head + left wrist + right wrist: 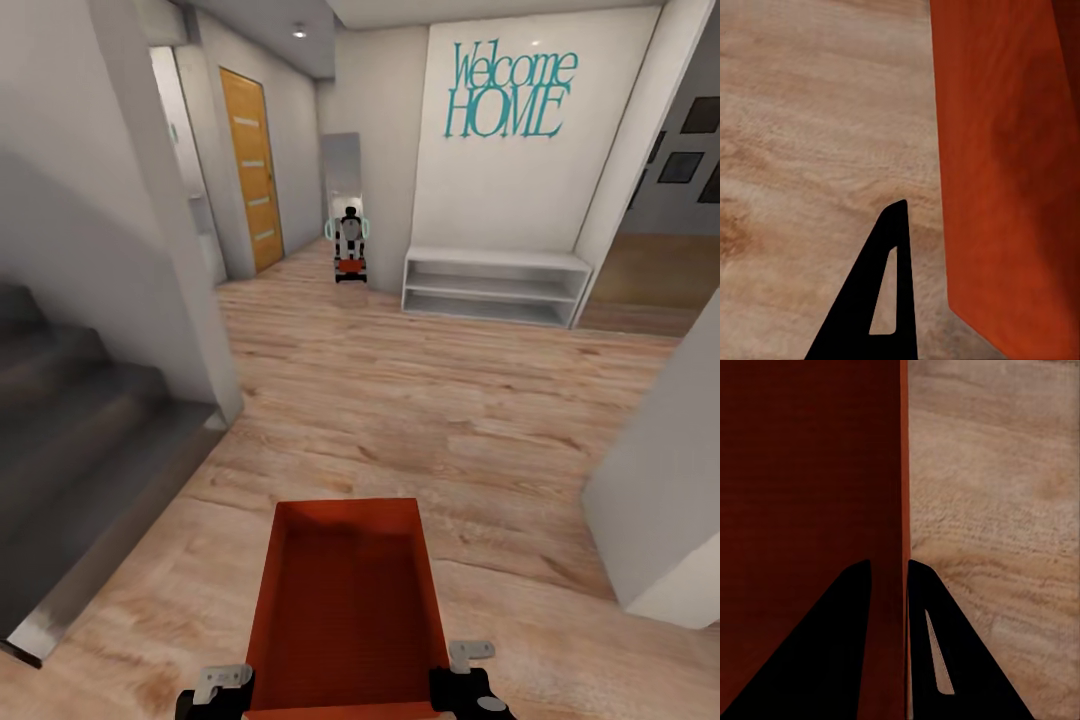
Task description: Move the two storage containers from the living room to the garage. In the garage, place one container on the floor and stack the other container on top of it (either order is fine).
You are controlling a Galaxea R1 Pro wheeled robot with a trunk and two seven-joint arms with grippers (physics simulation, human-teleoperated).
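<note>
One orange-red storage container point(347, 610) hangs just above the wood-plank floor right in front of me, its open top facing up and nothing inside. My right gripper point(465, 690) is at the container's near right corner. In the right wrist view that gripper point(889, 564) is shut on the thin wall point(903, 472), one finger on each side. My left gripper point(215, 692) is at the near left corner. One of its fingers point(881, 300) sits outside the container wall point(1012, 172) with a small gap; the other finger is hidden.
I am in a hallway. Grey stairs point(80, 420) rise at the left, with an orange door point(250, 165) beyond them. A mirror point(345, 200) shows my reflection. A white low shelf point(495, 287) stands under a "Welcome HOME" sign. A wall corner point(660, 500) juts in at the right.
</note>
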